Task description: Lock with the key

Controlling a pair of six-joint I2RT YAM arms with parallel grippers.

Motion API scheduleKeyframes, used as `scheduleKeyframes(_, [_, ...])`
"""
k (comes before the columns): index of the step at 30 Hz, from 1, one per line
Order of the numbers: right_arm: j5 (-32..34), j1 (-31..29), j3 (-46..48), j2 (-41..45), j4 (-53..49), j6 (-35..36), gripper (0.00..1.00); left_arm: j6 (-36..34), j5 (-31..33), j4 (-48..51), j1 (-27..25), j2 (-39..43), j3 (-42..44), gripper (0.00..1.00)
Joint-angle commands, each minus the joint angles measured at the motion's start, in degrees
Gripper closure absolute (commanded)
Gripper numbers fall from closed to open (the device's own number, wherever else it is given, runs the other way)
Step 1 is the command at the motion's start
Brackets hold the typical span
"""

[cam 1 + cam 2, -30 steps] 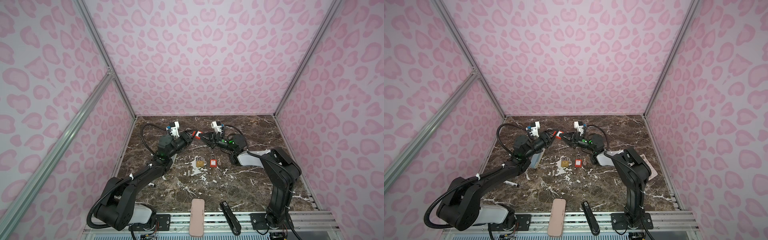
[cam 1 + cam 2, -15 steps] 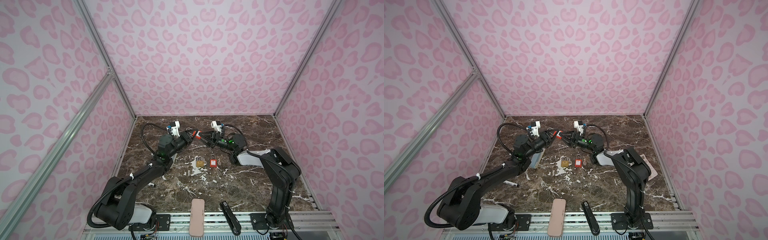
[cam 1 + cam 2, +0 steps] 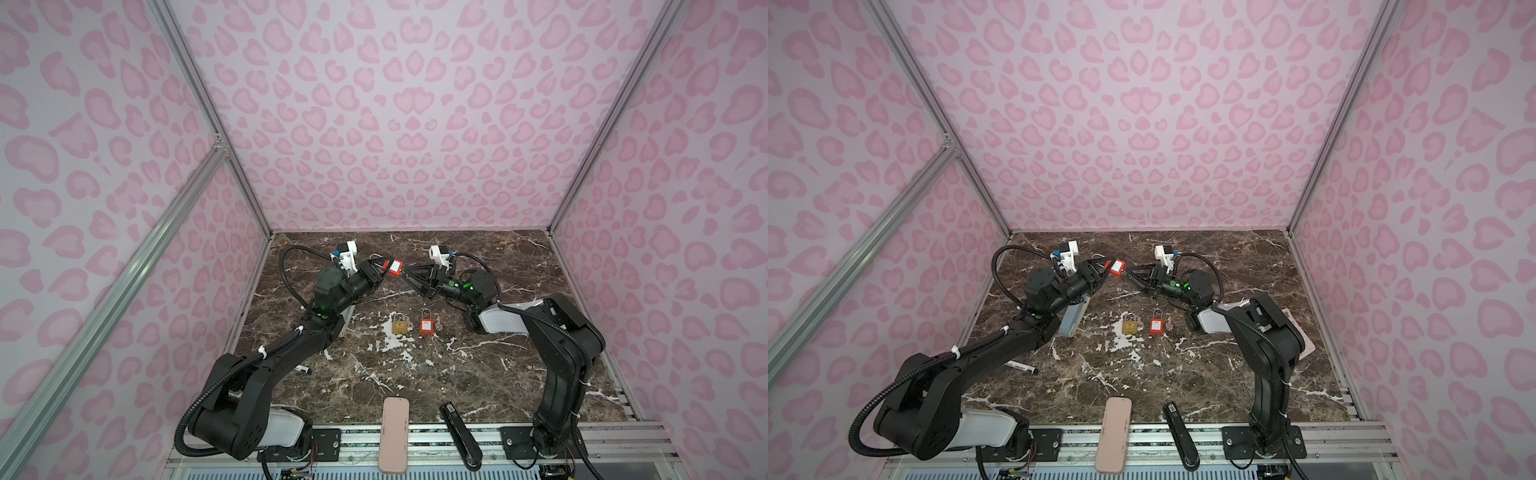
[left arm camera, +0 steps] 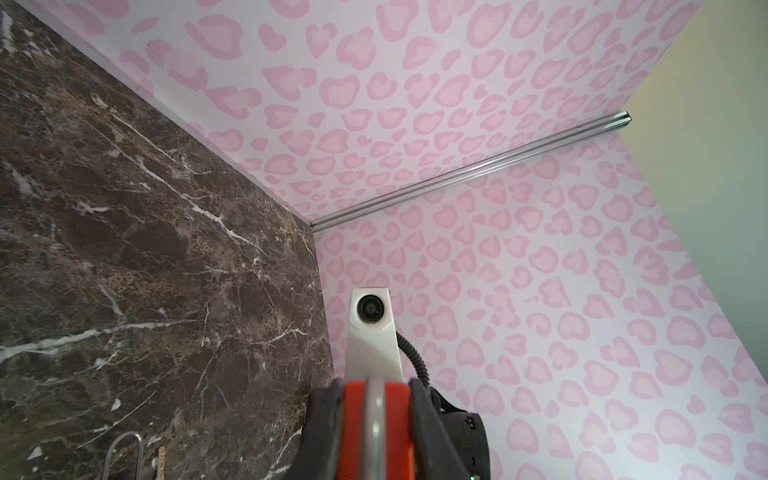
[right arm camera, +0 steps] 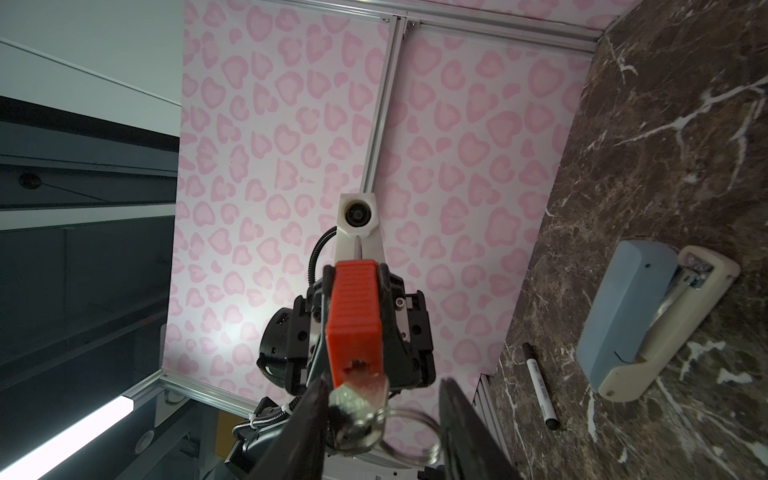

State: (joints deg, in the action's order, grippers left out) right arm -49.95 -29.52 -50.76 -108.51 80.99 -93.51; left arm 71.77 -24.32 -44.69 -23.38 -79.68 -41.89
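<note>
A red padlock point(image 3: 395, 267) point(image 3: 1117, 267) hangs in the air over the back middle of the marble table. My left gripper point(image 3: 384, 266) point(image 4: 376, 415) is shut on its body point(image 4: 376, 428), shackle toward the left wrist camera. In the right wrist view a silver key point(image 5: 359, 386) sits in the keyhole at the end of the padlock point(image 5: 355, 316), and a key ring point(image 5: 409, 432) hangs from it. My right gripper point(image 5: 382, 386) point(image 3: 408, 273) is open around the key. One finger is close beside the key head; the other stands well apart.
On the table below lie a brass padlock point(image 3: 400, 326) and a second red padlock point(image 3: 425, 325) with a key point(image 3: 439, 325) beside it. A blue-and-beige stapler point(image 3: 1073, 318) and a marker point(image 3: 1021, 366) lie left. A pink case point(image 3: 393, 434) and a black stapler point(image 3: 459, 432) lie at the front edge.
My right gripper's jaws have opened off the key, which stays in the padlock. The left gripper and the padlock have hardly moved.
</note>
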Motion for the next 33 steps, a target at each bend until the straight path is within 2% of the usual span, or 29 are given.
scheduleKeyframes(1, [-0.4,-0.3,0.4,0.1,2.2,-0.1,0.59,-0.4,-0.5,-2.8,0.1,0.5,-0.8,0.95])
scheduleKeyframes(20, [-0.1,-0.9,0.6,0.7,1.3,1.1,0.99,-0.3,-0.1,-3.0,0.1,1.1,0.3,0.95])
scheduleKeyframes(33, [-0.1,-1.1,0.5,0.7,1.7,1.0,1.0,0.3,5.2,-2.3,0.7,4.0,3.9,0.96])
